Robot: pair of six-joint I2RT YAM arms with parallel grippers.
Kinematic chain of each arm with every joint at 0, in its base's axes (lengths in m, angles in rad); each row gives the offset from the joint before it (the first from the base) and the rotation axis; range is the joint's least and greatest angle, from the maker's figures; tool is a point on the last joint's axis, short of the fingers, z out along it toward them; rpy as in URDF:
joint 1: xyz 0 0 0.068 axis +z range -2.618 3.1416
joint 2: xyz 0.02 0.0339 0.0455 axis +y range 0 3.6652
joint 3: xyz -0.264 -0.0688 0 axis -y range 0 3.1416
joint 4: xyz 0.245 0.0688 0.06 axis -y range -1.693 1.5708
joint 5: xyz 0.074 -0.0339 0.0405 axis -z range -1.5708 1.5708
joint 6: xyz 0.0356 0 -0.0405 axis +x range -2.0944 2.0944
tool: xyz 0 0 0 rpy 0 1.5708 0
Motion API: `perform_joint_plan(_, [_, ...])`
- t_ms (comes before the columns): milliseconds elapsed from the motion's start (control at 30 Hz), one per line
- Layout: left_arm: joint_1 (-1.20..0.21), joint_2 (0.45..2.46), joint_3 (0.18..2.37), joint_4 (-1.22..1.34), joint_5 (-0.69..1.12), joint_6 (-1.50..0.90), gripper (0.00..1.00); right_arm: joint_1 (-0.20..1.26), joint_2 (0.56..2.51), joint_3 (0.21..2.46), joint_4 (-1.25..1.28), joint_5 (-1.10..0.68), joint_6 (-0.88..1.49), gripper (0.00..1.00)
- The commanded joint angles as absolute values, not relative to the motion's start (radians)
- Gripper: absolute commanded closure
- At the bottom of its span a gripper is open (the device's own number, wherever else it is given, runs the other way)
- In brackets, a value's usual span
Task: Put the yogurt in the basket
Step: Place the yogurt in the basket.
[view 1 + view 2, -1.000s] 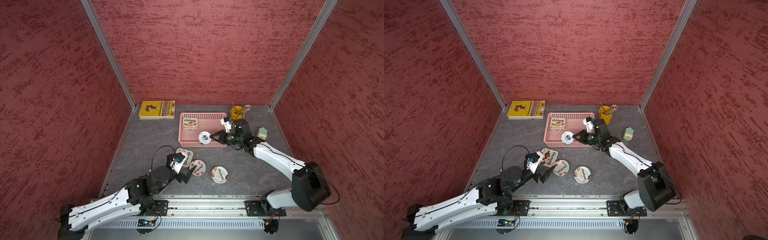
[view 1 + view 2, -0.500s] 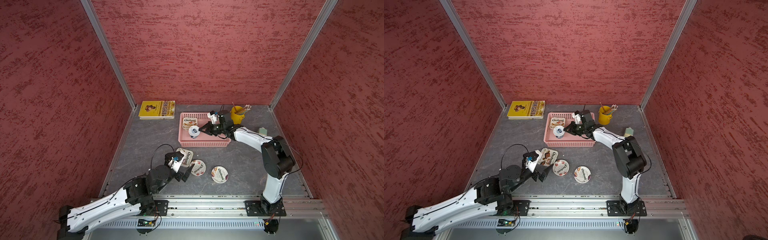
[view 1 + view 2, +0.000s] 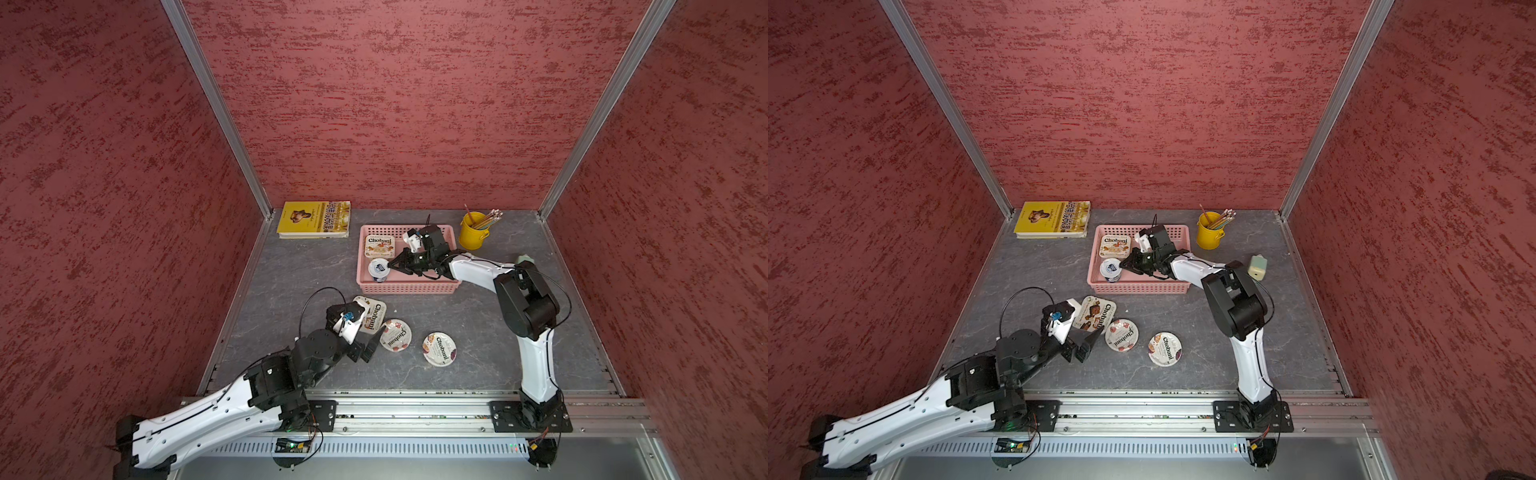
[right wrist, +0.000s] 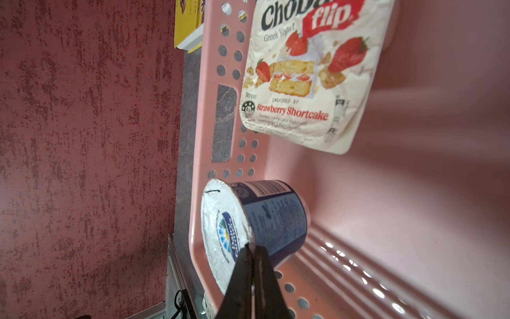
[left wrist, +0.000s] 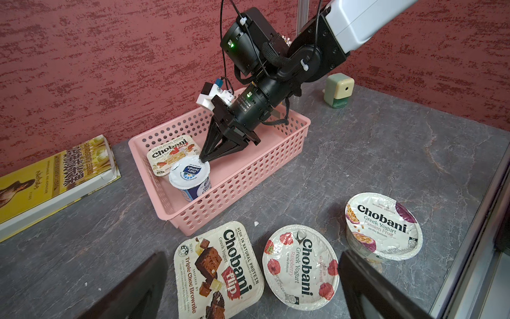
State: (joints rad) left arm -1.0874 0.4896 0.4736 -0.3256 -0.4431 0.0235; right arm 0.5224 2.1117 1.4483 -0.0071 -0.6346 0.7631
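Small round blue-white foil-lidded yogurt cup [image 3: 378, 269]: just carried over near rim into pink perforated plastic basket [image 3: 409, 287], tilted, nine-o'clock end. Right gripper [image 3: 390, 264] stayed clenched on lid edge; release due. Rectangular strawberry Chobani cup [image 3: 379, 245] inside, twelve o'clock. Three Chobani cups [image 3: 395, 335] waited outside, six o'clock; left gripper [image 5: 252, 258] spread open.

In both top views we look down from high on the whole table [image 3: 291, 266], our left wrist view faces the basket [image 5: 248, 187] from nearby, and our right wrist view sits close inside it.
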Motion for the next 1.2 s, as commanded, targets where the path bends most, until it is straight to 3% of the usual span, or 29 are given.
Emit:
perform_joint_plan(0, [-1.078,0.484,0.489,-0.33,-0.428,0.029,0.0,0.531,2.133,1.495,0.036,-0.617,0.779,1.0])
perform_joint_plan(1167, [-1.062,0.474,0.471,-0.332,-0.408,0.023,0.0,0.542,2.199,1.52,0.039,-0.596,0.806,1.0])
